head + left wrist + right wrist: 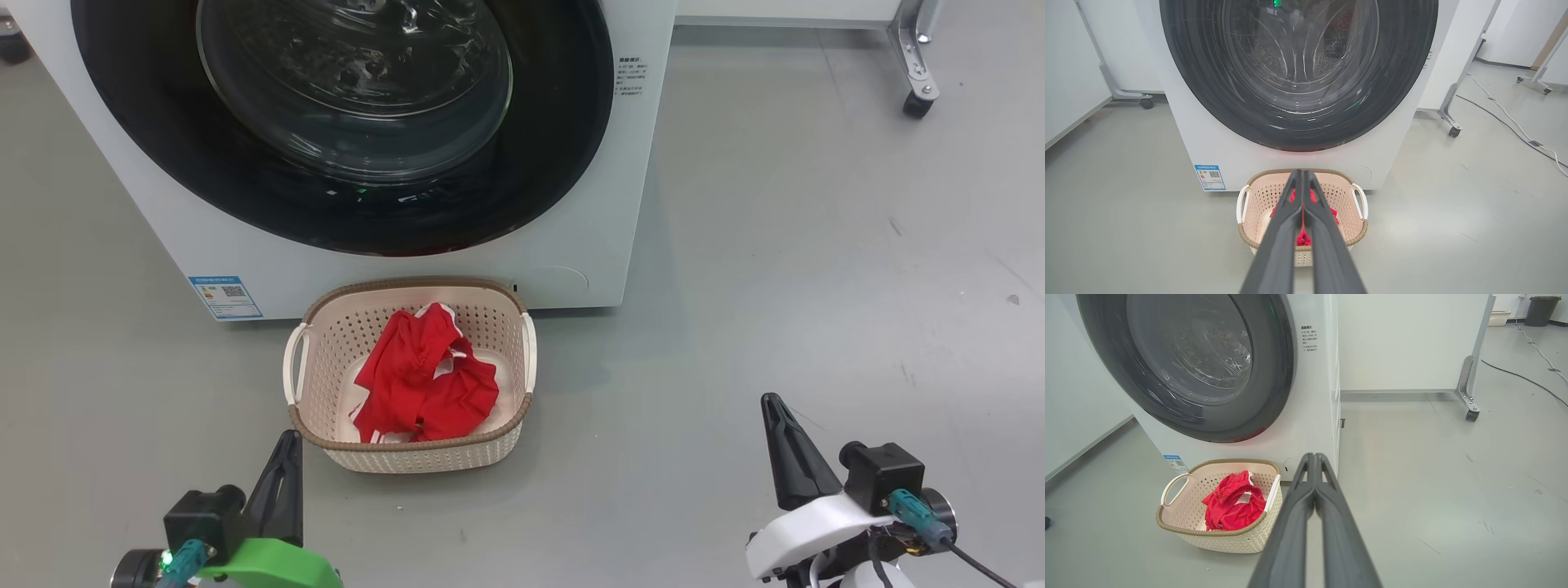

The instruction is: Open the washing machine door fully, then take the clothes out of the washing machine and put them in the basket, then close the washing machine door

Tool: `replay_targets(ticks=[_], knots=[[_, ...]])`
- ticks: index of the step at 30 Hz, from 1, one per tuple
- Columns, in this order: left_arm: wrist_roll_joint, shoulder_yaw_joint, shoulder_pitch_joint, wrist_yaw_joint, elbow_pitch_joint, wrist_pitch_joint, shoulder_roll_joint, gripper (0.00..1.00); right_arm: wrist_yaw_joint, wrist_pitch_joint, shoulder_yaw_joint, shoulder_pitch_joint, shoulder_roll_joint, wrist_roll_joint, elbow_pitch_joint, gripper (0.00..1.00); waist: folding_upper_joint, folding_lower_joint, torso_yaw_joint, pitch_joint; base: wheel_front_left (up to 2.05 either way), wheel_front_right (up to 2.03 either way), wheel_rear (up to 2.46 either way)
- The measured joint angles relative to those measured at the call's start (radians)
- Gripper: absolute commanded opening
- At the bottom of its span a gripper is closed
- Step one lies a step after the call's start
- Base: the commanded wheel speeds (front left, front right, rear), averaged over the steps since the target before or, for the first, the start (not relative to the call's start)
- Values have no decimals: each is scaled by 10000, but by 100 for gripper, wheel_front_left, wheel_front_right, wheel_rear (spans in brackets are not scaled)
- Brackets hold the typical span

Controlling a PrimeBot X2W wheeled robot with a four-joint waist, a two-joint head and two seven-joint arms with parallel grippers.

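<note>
The basket (pixel 416 446) is seen on the floor (pixel 775 269), set just in front of the washing machine (pixel 571 245), w/ its far rim close against the white front panel below the door. The clothes (pixel 424 384) are held inside it: a red heap w/ white trim, lying mid-basket & reaching up the far wall, all kept within the rim. Pale basket bottom is seen bare to the right of the heap.

The washing machine door (pixel 359 90) is seen shut, its black rim flush w/ the cabinet; the steel drum is made out through the glass bowl. A blue label (pixel 226 296) is stuck at the machine's lower left corner, near the basket's left handle.

The left gripper (pixel 287 441) is placed low, near the basket's front left corner but apart from it; its jaws are clenched together w/ nothing btwn them. The right gripper (pixel 774 412) is placed well to the basket's right over bare floor, jaws likewise pressed together & empty.

Wide open floor is given right of machine & basket, up to a castor frame (pixel 916 104) at the far right. In the left wrist view a cable (pixel 1506 118) is laid across the floor beyond that frame. On the machine's other side a narrower strip of floor is bounded by a white panel on a castor (pixel 1146 103).
</note>
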Motion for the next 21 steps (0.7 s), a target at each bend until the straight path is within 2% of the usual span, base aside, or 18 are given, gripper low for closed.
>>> replay_targets(ticks=[21], knots=[[-2800,403,4,-366,38,297,-54,0,178,485,-420,52,0,3033,-278,0,1,0,12,-125,0,0,0]])
